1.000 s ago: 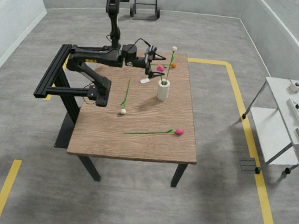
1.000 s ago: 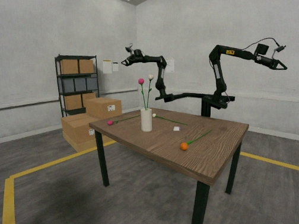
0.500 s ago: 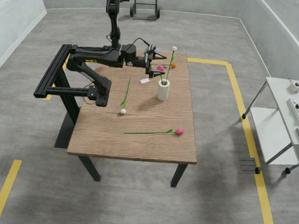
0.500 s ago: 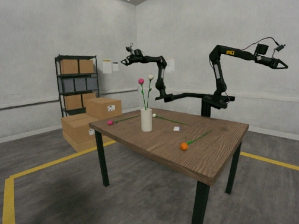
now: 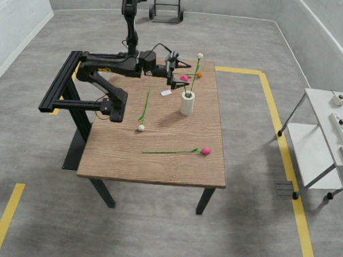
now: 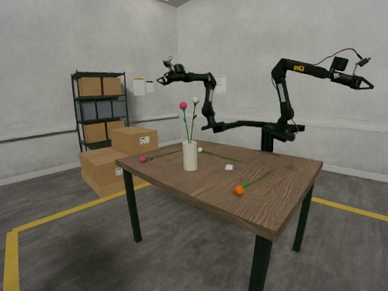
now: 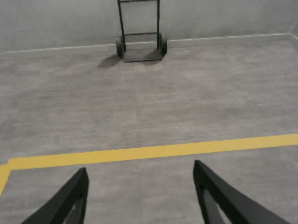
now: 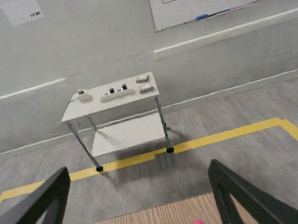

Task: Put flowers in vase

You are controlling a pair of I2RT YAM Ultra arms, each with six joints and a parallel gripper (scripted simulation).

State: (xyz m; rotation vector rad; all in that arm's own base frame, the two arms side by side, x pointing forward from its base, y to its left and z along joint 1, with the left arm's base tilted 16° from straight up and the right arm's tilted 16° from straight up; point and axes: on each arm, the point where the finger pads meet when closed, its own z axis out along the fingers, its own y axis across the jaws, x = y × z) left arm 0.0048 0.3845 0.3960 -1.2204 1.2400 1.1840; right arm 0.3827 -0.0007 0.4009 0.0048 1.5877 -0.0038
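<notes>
Inside the vase (image 5: 188, 103) (image 6: 190, 155) stand two flowers (image 5: 200, 56) (image 6: 195, 100), three more (image 5: 205, 151) (image 6: 239, 189) (image 8: 198, 221) lying on the worktop (image 5: 170, 170) (image 6: 285, 200) (image 8: 165, 212) — and with the left gripper (image 6: 372, 85) (image 7: 141, 169) and right gripper (image 5: 189, 75) (image 6: 159, 81) (image 8: 141, 169) wide-fingered and empty, a careless low approach could snag blooms, bending stems or tipping everything.
</notes>
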